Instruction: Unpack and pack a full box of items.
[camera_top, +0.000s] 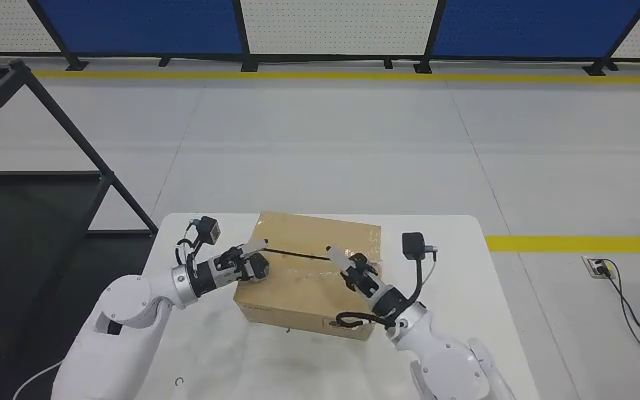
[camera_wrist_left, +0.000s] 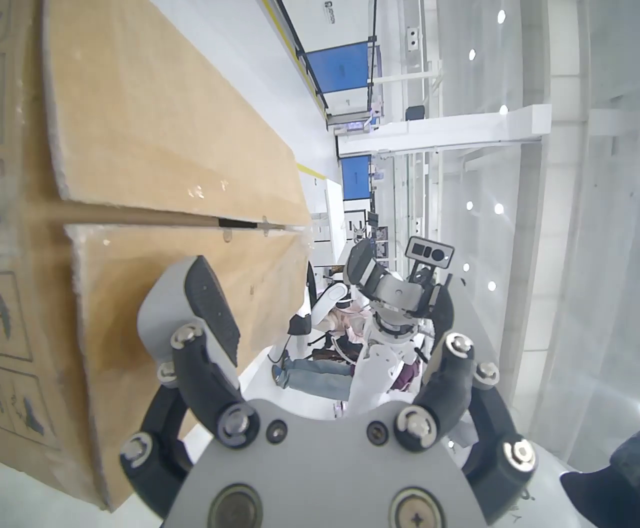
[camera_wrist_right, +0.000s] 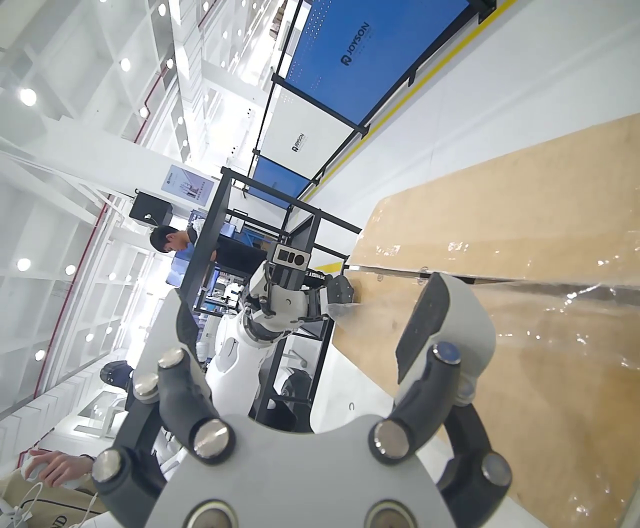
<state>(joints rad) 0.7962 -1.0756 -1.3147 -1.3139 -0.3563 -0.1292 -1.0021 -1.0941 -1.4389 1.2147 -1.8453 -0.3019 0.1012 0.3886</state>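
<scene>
Two grippers are seen from above at a brown cardboard box (camera_top: 305, 235), which is set in the middle of a white table (camera_top: 450, 250). Its top flaps are folded shut, and a dark seam (camera_top: 300, 253) is seen along the top between them. The left gripper (camera_top: 252, 266) is held at the left end of the box, by its top edge. The right gripper (camera_top: 356, 270) is held over the top, near the right end of the seam.

From the left wrist, the left gripper (camera_wrist_left: 325, 320) is seen spread wide, and nothing is held in it. One finger (camera_wrist_left: 210, 305), padded in black, is laid over the nearer flap of the box (camera_wrist_left: 150, 125); whether it is touching cannot be told. The other finger (camera_wrist_left: 442, 325) is seen off the box, in the air. The right gripper (camera_wrist_left: 367, 272) is seen farther off, at the far end of the box.

From the right wrist, the right gripper (camera_wrist_right: 310, 335) is likewise seen spread wide, with nothing gripped. One finger (camera_wrist_right: 440, 320) is placed over the top of the box (camera_wrist_right: 525, 225), just beside the seam (camera_wrist_right: 400, 272), where shiny clear tape (camera_wrist_right: 575, 300) is stuck. The other finger (camera_wrist_right: 182, 340) is seen off the side of the box. The left gripper (camera_wrist_right: 335, 295) is seen at the far end.
</scene>
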